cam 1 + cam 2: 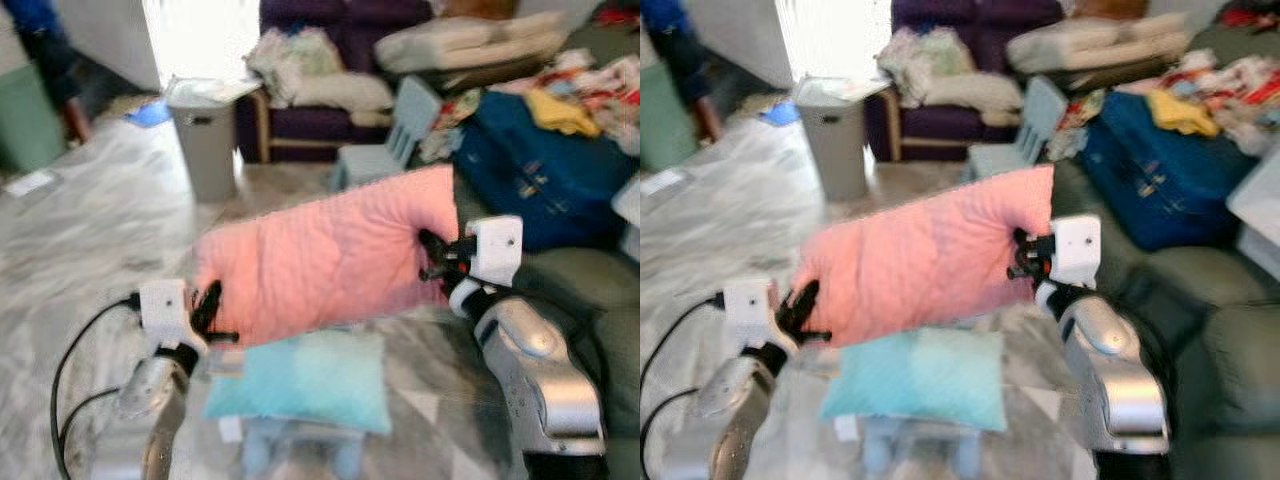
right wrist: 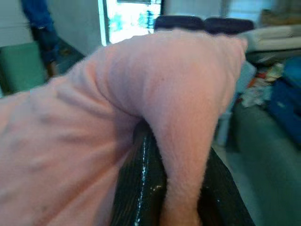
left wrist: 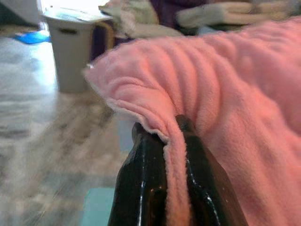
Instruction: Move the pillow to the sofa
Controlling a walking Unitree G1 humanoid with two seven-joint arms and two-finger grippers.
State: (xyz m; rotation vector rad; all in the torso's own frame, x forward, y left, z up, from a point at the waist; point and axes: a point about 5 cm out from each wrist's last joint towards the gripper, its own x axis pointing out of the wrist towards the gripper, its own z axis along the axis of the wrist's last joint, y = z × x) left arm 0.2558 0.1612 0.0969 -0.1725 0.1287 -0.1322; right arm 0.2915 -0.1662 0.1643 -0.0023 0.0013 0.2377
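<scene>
A pink fleece pillow (image 1: 330, 255) hangs in the air between my two arms, stretched across the middle of the head views. My left gripper (image 1: 212, 305) is shut on its lower left edge; the left wrist view has the pink fabric (image 3: 175, 155) pinched between the black fingers (image 3: 141, 188). My right gripper (image 1: 435, 258) is shut on the pillow's right end, where the fleece (image 2: 183, 141) folds over the fingers (image 2: 141, 183). A grey-green sofa (image 1: 590, 290) lies to my right, just beyond the right arm.
A light blue pillow (image 1: 305, 380) rests on a small stool below the pink one. A grey bin (image 1: 205, 140), a purple armchair (image 1: 310, 120) with laundry, a pale blue child's chair (image 1: 395, 140) and a blue suitcase (image 1: 540, 170) stand ahead. A person (image 1: 45, 60) stands far left.
</scene>
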